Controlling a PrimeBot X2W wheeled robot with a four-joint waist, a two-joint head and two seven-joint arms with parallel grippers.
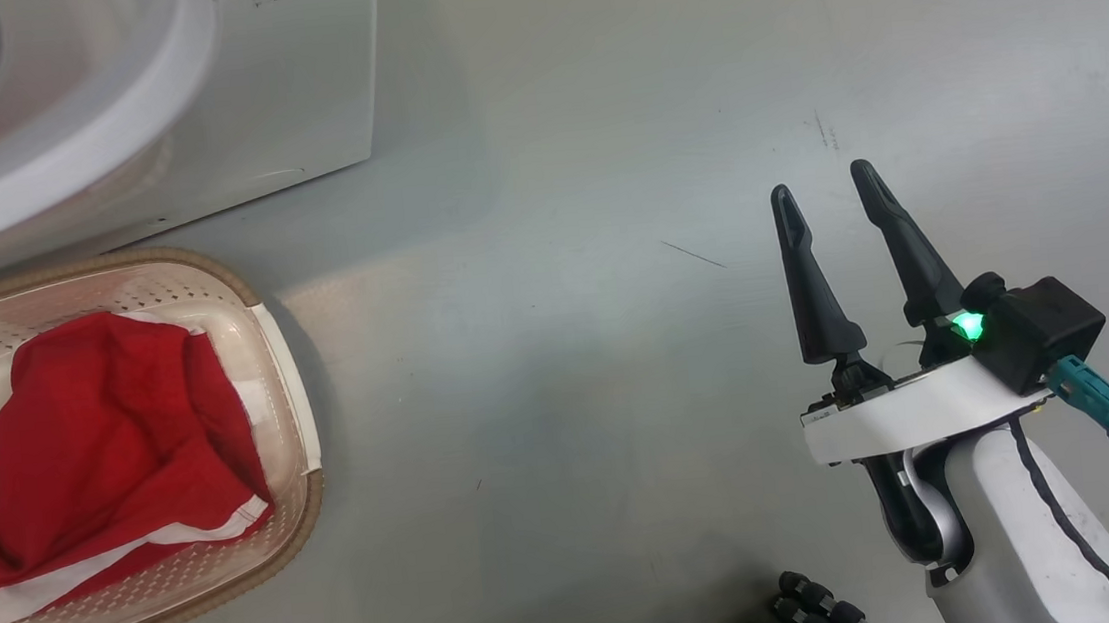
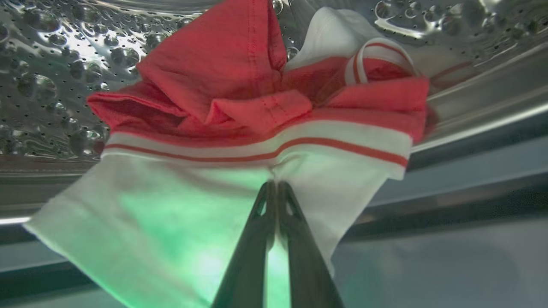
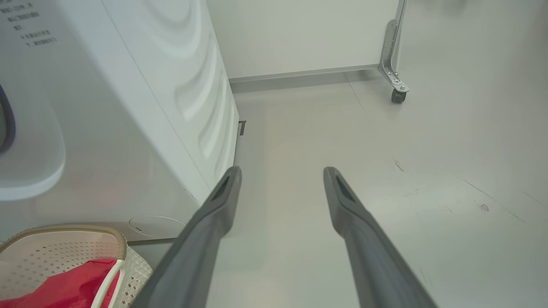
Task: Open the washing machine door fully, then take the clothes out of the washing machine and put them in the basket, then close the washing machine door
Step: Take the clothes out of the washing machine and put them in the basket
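Observation:
In the left wrist view my left gripper (image 2: 274, 186) is shut on the white panel of a red and white garment (image 2: 257, 115) inside the perforated steel drum (image 2: 47, 72). Another red garment (image 1: 114, 440) lies in the cream basket (image 1: 284, 375), also seen as the basket (image 3: 60, 252) in the right wrist view. The basket stands on the floor in front of the white washing machine (image 1: 274, 85). My right gripper (image 1: 825, 187) hangs open over bare floor, well to the right of the basket, holding nothing. The washing machine door opening is partly in view.
The washing machine's side panel (image 3: 188, 85) stands left of my right gripper's fingers (image 3: 222, 201). A wheeled metal frame leg (image 3: 396, 81) stands by the far wall. Grey floor (image 1: 613, 296) stretches between the basket and my right arm.

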